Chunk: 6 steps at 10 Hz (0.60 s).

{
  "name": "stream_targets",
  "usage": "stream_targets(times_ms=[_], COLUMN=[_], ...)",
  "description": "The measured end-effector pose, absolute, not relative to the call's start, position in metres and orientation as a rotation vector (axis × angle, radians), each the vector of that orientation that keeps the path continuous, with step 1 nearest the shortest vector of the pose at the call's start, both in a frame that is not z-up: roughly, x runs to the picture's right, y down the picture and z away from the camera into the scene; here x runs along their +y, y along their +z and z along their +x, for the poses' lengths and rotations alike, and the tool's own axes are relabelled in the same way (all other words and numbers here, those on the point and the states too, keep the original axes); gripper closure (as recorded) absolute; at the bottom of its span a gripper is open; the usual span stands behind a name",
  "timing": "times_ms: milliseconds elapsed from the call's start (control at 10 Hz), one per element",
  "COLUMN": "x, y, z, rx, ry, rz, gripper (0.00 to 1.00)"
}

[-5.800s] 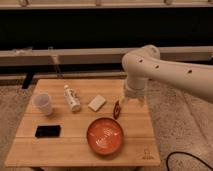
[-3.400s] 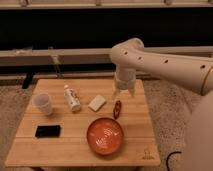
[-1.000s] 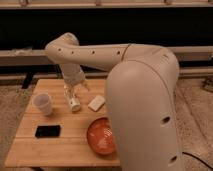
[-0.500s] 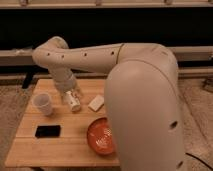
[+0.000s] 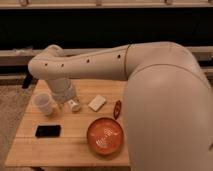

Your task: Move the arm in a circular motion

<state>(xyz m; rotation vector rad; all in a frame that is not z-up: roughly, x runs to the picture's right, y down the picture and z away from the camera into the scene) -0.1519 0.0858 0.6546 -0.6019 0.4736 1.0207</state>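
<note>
— Sweeping leftward over the table (image 5: 70, 150), filled most of the view: arm (image 5: 90, 62), elbow high above the left end.
— Circle finished?
— Judged not. Looked mid-loop, at the far-left stretch; return toward the right side probably left to do.
— And the tip?
— Hung well above the table, seen beside the cup (image 5: 44, 104), near the small bottle (image 5: 75, 105): gripper (image 5: 65, 96). Clenched or released, could not be told; seemingly tucked under the wrist.

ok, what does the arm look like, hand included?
The arm is smooth cream-white tubing with a row of small dark holes, a rounded elbow and no visible cables. The hand, seen beside the white cup over the table, looks pale grey-white.
</note>
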Motion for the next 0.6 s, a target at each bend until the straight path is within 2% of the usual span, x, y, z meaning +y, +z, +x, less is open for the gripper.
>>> stream_targets(times_ms=[300, 600], x=[0.107, 0.122], y=[0.636, 0.621], z=[-0.11, -0.101], rx=[0.478, 0.471], ry=[1.041, 1.049], rz=[-0.599, -0.6], gripper=[0.35, 0.35])
